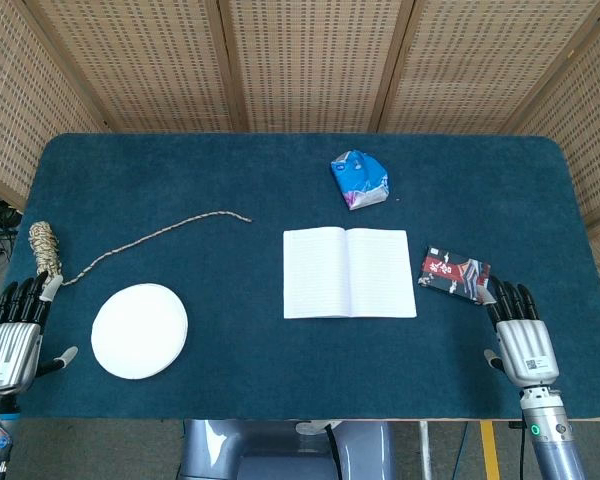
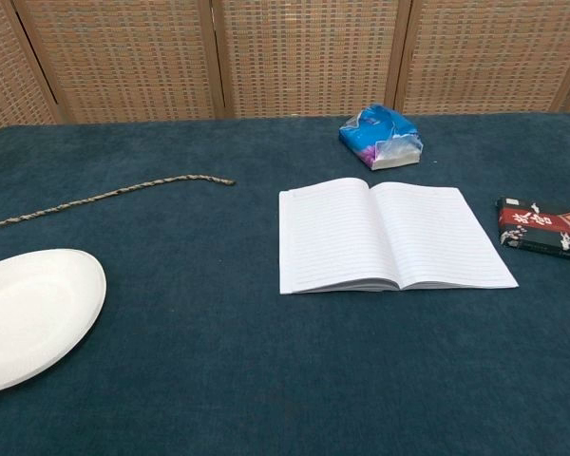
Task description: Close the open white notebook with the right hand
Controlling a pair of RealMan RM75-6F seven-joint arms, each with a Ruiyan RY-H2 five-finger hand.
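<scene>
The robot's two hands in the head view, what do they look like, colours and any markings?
Both the left hand and the right hand have black fingers on a silver-grey metallic back plate. Each plate carries a small white label with dark print, too small to read. The right hand sits on a grey cylindrical wrist with a small green light. Only a little of the left wrist shows.
</scene>
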